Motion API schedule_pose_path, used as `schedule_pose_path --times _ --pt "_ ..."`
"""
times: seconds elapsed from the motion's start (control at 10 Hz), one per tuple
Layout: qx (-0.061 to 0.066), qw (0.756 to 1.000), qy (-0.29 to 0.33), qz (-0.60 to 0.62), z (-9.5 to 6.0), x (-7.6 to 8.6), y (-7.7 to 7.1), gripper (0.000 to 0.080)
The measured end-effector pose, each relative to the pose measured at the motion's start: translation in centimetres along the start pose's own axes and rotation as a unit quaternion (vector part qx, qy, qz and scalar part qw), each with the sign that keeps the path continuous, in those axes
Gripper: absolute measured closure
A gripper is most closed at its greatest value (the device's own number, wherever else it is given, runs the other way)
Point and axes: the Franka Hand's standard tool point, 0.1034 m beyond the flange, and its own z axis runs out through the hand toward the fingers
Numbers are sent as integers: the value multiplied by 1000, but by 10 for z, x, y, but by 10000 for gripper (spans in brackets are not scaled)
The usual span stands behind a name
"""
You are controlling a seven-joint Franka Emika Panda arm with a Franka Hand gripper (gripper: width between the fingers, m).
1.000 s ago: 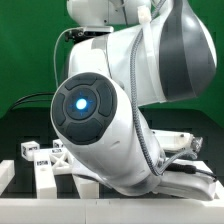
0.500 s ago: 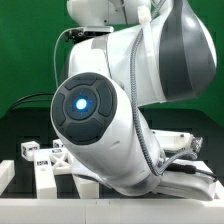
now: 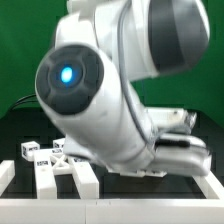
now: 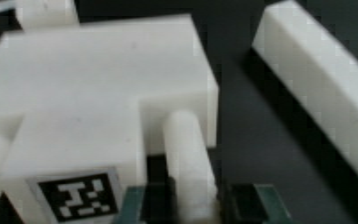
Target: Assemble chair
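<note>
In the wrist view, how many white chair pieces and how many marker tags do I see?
White chair pieces: 3 (big tagged piece, long bar, piece at the edge)
Marker tags: 1
Total: 4
The rod in the tool may belong to the big tagged piece.

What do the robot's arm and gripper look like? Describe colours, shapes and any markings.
The arm is bulky, rounded and glossy white, with grey sections near its upper joint. A round dark cap on one joint carries a glowing blue light. The gripper has dark fingers. No markings are legible.
</note>
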Motion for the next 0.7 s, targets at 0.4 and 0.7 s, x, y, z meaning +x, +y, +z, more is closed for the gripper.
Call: schedule_pose_path --times 0.4,0.7 --pt "9 995 95 -17 -29 -6 -21 692" --pt "-8 977 208 -49 -48 -46 -48 692"
